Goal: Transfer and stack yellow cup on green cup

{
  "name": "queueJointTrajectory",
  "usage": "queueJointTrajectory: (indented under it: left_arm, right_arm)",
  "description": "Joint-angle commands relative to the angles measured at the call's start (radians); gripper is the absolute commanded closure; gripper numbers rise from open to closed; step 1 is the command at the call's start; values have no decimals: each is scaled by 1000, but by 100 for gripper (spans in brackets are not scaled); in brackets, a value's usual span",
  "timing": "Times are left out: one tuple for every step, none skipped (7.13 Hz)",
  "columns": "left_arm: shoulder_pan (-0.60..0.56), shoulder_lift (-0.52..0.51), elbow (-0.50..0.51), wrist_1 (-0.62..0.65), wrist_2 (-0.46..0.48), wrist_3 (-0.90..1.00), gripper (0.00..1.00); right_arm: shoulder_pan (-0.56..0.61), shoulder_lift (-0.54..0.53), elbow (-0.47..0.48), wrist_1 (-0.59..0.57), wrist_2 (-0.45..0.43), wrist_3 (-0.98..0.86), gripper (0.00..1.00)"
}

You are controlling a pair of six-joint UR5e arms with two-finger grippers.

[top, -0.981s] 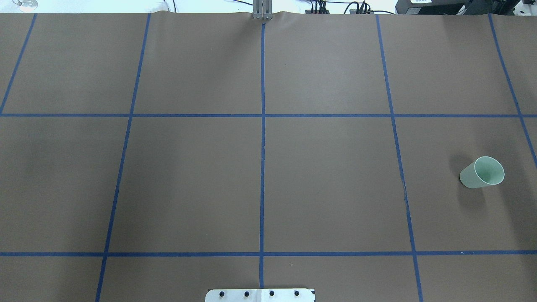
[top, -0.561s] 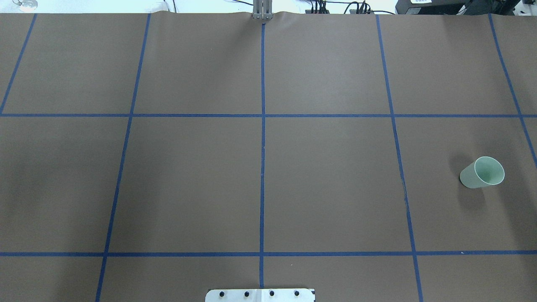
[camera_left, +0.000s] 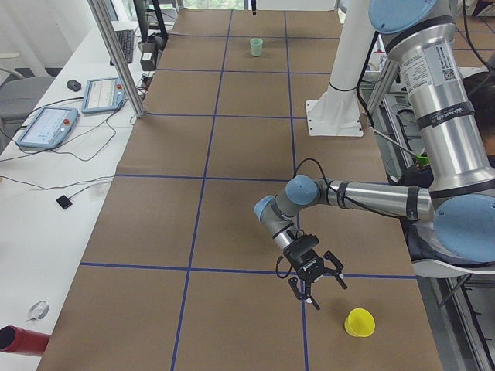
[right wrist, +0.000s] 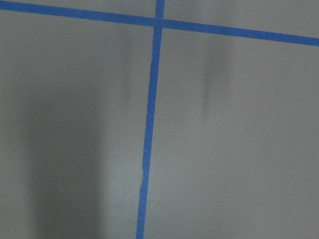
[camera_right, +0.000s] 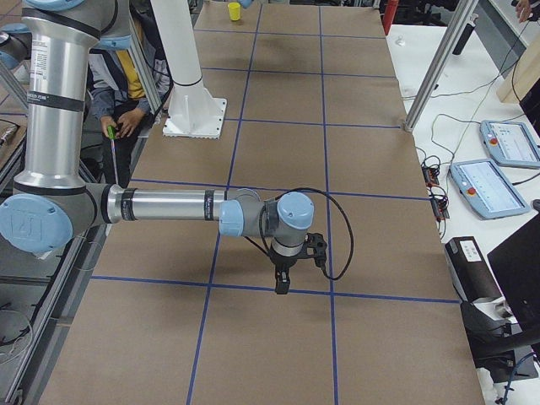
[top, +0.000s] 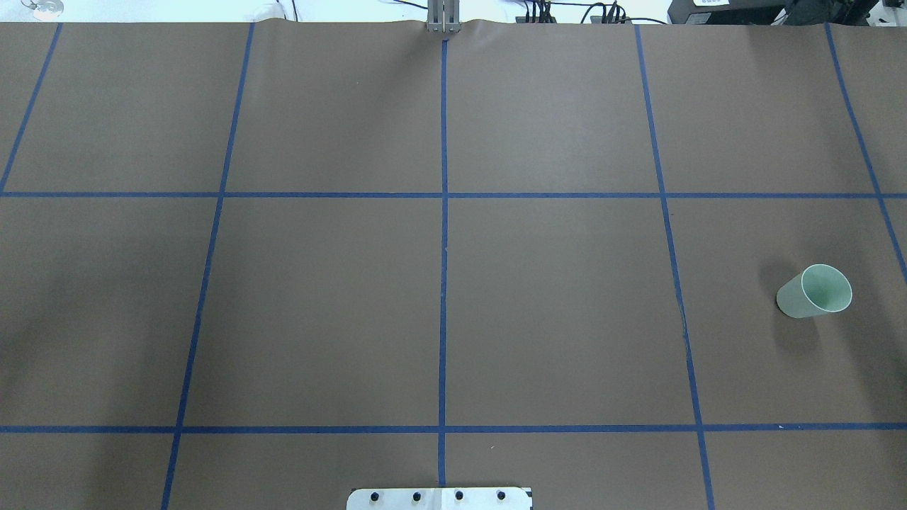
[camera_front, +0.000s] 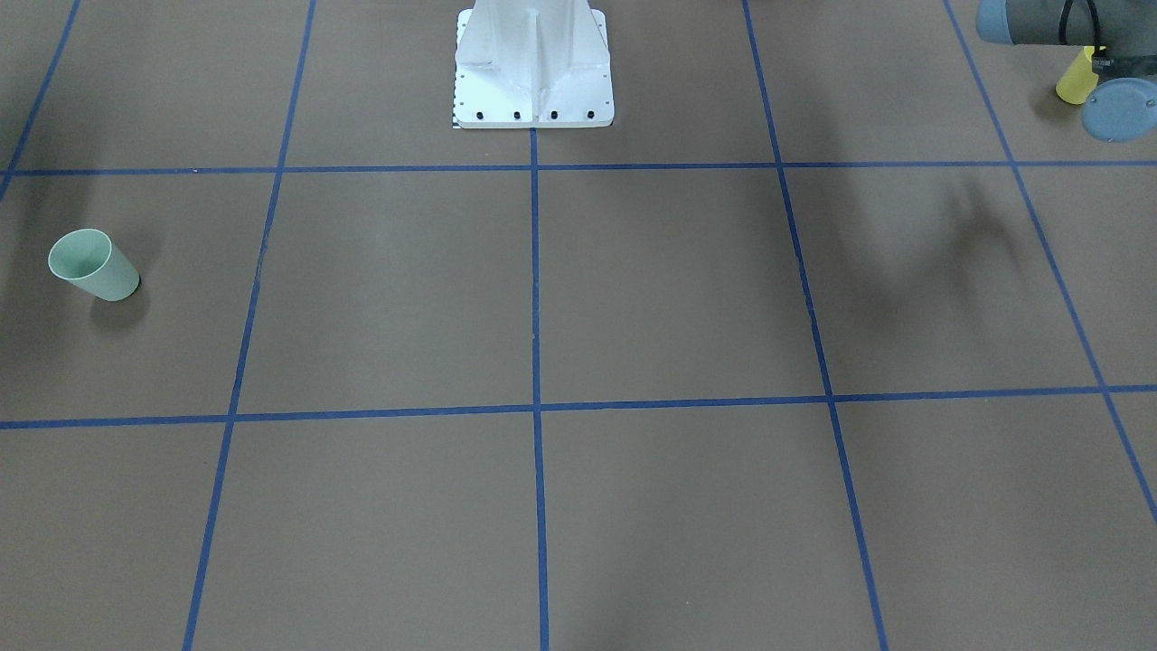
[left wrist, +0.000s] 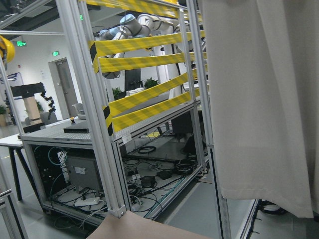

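Hanging low over the brown paper-covered tabletop (top: 567, 319), the left pincer (camera_left: 313, 283) appears only in the exterior left view, pointing nearly level at the end of its silver and blue arm. It is wide open; it touches nothing. The small bright yellow tapered plastic cup (camera_left: 359, 322) stands upright, mouth up, just beside this pincer: apart from it, nearer the camera and more toward the robot's edge. In the front-facing view the same cup (camera_front: 1076, 80) peeks out behind the left arm's blue-grey joints in the upper right corner.

The small pale mint-green tapered plastic cup (top: 815, 291) stands upright and open-mouthed well apart from the left pincer, at the far end of the tabletop, small in the exterior left view (camera_left: 256, 46).

The right pincer (camera_right: 282, 285) shows in the exterior right view, aimed straight down close above the tabletop, just beside a line of blue tape (camera_right: 253, 287). Whether it is open or closed cannot be told. The green cup is not visible in that view, so its place relative to this pincer is unclear. The right wrist view holds only brown tabletop and crossing tape lines.
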Motion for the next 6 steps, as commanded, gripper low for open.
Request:
queueJointTrajectory:
  left_arm:
    - [40,-16,66,-43,-92,-63,0]
    - [55,-14,109,-80,-131,-78,0]
    - [65,-14,131,-108,-152,-81,0]
    - [68,-14,155,-135,-172,-88,0]
    - [77,-14,187,-170,-195,-103,0]
    - [100,-14,200,-184,-235,-109,0]
  right_arm:
    - [-23,0,1,20,1,1,0]
    - [-30,0,1,21,-1,1,0]
    - [-42,0,5,21,-1,1,0]
    - [-50,1,7,29,-1,1,0]
    - [-52,0,5,42,-4,2,0]
    - [-55,1,7,43,-4,2,0]
